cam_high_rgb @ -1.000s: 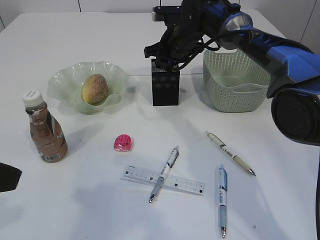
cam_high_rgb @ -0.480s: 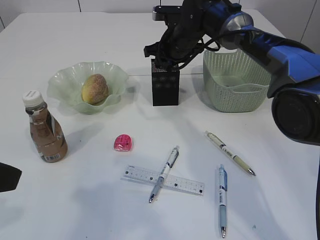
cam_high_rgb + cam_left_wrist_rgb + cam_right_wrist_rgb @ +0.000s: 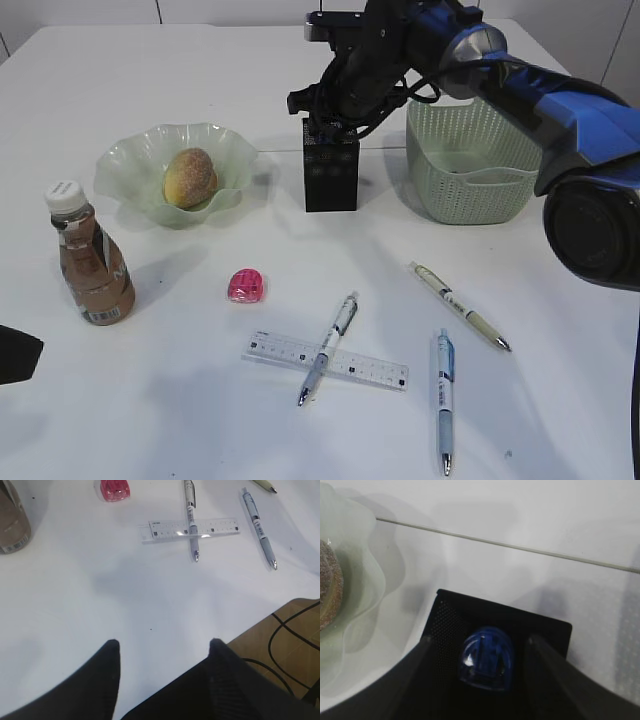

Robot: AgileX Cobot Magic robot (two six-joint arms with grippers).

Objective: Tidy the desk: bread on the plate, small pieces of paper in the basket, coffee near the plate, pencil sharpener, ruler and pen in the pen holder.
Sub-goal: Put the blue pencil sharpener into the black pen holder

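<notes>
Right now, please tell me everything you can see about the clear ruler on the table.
The ruler is a flat strip of clear plastic with fine printed graduations along its edge. It lies flat on the white table, near the front, slightly slanted. A grey-and-white pen lies across its middle, touching it. The pink pencil sharpener sits apart behind it. No end effector touches it.

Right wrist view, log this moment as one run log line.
right pincer: open over pen holder | blue object: between jaws, in holder mouth | left pincer: open, empty | ruler: on table
</notes>
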